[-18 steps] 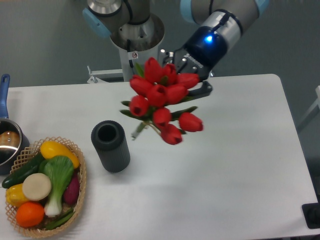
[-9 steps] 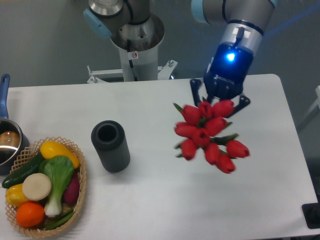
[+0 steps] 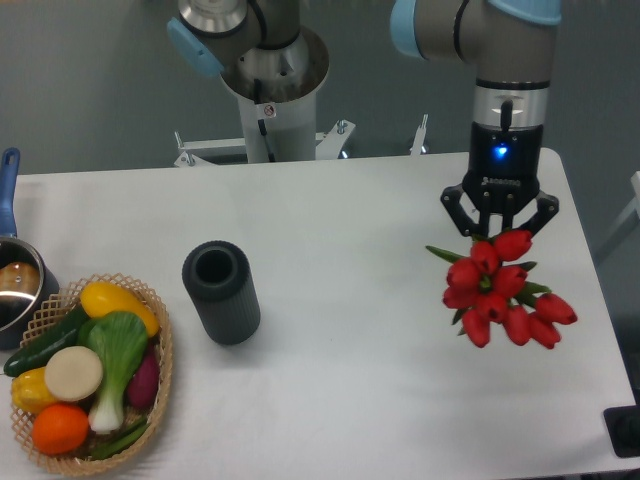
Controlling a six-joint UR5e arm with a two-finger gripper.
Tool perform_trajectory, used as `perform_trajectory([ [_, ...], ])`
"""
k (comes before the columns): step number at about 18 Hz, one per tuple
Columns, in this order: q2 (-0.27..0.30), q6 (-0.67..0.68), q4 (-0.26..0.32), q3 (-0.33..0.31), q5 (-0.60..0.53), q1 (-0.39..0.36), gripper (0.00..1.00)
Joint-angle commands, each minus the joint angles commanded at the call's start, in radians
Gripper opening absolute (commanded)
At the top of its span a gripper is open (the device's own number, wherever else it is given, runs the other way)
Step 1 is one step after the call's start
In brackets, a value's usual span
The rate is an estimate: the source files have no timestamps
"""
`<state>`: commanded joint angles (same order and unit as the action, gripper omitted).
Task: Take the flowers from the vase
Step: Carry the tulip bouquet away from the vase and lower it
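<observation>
— What has been shifted since the earlier frame?

— Carried further right and lowered is the bunch of red tulip buds with green stems and leaves (image 3: 500, 290); it was seen nearer the table's middle half a second ago, and a second ago just right of the vase. It is now seen over the right part of the white table (image 3: 330, 390), near the right edge.

— How is the bunch held?

— It is gripped from above by the black two-finger gripper (image 3: 499, 228), whose fingers are closed in on the top of the bunch. The arm's wrist is tilted well off straight down, with a blue light lit on it. The buds are spread below and to the right of the fingers.

— Where is the vase seen?

— The small dark grey ribbed cylinder vase (image 3: 221, 291) is stood upright left of centre, well apart from the flowers, its round mouth open.

— What else is laid out?

— A woven wicker basket (image 3: 157, 375) of vegetables and fruit is placed at the near left, just beside the vase. A blue-handled metal pot (image 3: 13, 283) is partly seen at the left edge.
</observation>
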<state>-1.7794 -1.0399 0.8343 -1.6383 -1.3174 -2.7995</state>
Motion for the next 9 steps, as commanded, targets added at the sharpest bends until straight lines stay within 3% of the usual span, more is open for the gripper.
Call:
perform_trajectory([
  [3,-0.005,-0.067,0.086,0.018,-0.111,0.0,0.01],
  [9,0.001,-0.198,0.229,0.043,-0.163,-0.054,0.04],
])
